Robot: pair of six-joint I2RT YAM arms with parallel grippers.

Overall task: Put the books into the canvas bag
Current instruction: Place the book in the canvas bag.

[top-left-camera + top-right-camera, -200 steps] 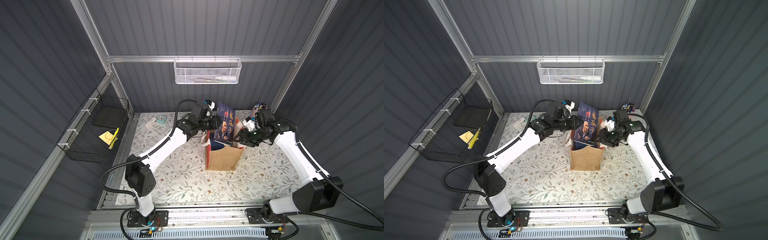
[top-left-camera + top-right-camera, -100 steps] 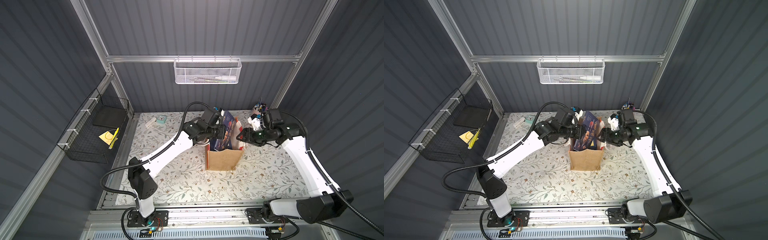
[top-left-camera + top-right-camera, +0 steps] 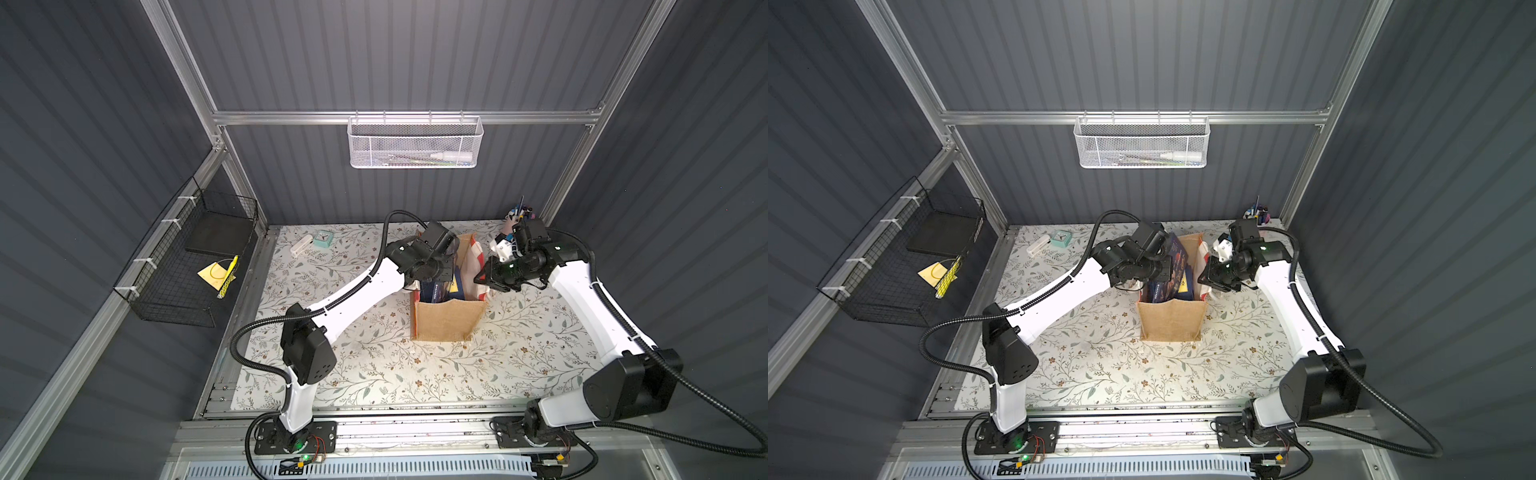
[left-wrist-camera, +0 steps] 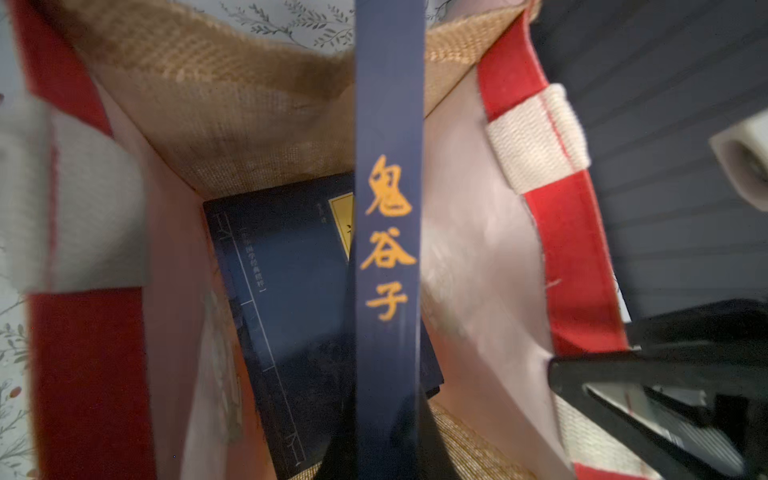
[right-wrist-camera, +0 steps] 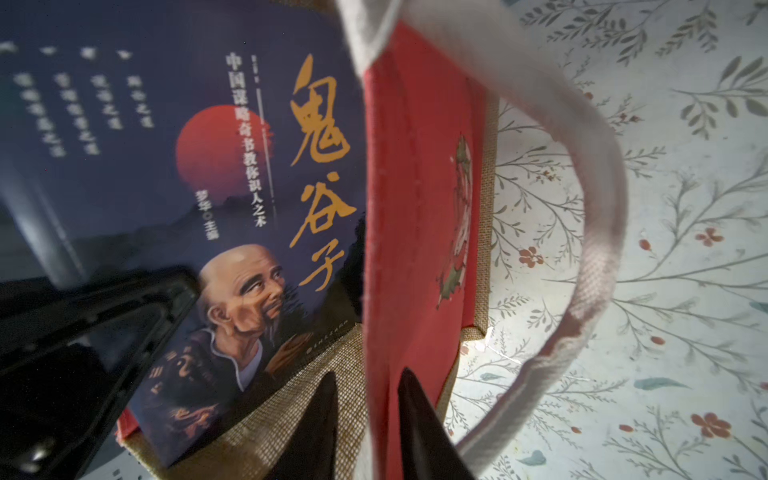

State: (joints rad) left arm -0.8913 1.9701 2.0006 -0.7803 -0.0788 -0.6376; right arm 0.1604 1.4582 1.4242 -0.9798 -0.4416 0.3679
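Note:
The canvas bag (image 3: 449, 320) (image 3: 1173, 324) stands upright mid-table, tan burlap with red side panels. My left gripper (image 4: 388, 424) (image 3: 440, 274) is shut on a navy book (image 4: 388, 249) with orange characters on its spine, held on edge low inside the bag's mouth. Its portrait cover (image 5: 232, 208) shows in the right wrist view. Another navy book (image 4: 291, 291) lies inside the bag below it. My right gripper (image 5: 369, 374) (image 3: 1204, 276) is at the bag's right rim, its fingers either side of the red panel (image 5: 419, 208) and open around it. A white handle (image 5: 582, 208) loops beside them.
A mint clock (image 3: 323, 237) and a small white object (image 3: 300, 246) lie at the back left. A pen cup (image 3: 517, 214) stands in the back right corner. A black wire basket (image 3: 187, 257) hangs on the left wall, a white mesh basket (image 3: 413, 143) on the back wall.
The left gripper has lowered the portrait book from above the bag down into it. The right gripper stayed near the bag's right rim and is now open around the red panel.

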